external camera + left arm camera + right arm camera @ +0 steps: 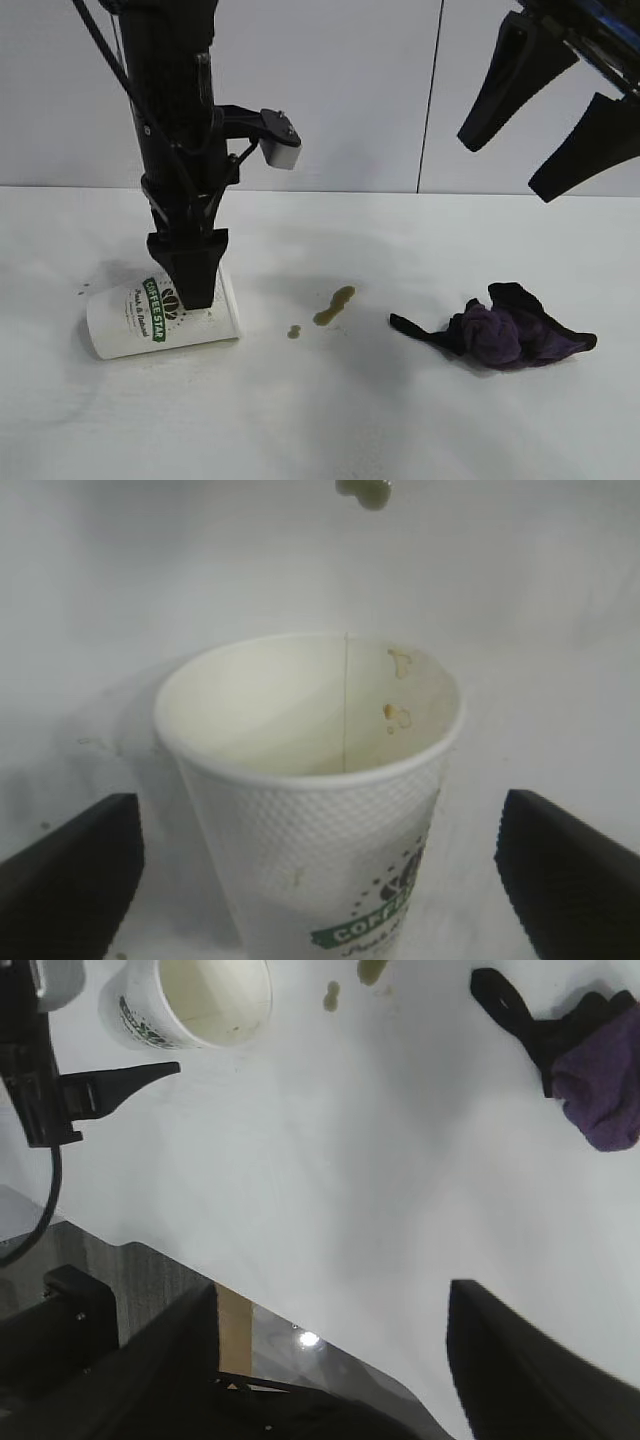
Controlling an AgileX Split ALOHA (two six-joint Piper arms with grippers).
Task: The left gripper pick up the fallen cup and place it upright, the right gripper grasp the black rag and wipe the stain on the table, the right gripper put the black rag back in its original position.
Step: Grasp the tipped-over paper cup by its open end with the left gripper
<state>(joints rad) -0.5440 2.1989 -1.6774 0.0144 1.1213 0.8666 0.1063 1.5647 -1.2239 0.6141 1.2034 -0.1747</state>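
Observation:
The white cup (130, 320) with the green logo lies on its side at the left of the table (320, 430), its mouth turned toward the stain. My left gripper (195, 290) is lowered over it and open; in the left wrist view its two fingers stand wide on either side of the cup (320, 810), clear of its wall. The olive stain (335, 305) and a small drop (294, 331) lie mid-table. To their right the black rag (500, 330) is crumpled, purple in the middle. My right gripper (505, 165) hangs high at the upper right, open and holding nothing.
A pale wall closes the back of the table. The right wrist view shows the table's edge (300, 1310) with floor below, the cup (200, 1000), the rag (600, 1070) and the left arm's finger (130, 1075). Bare tabletop lies in front of the stain.

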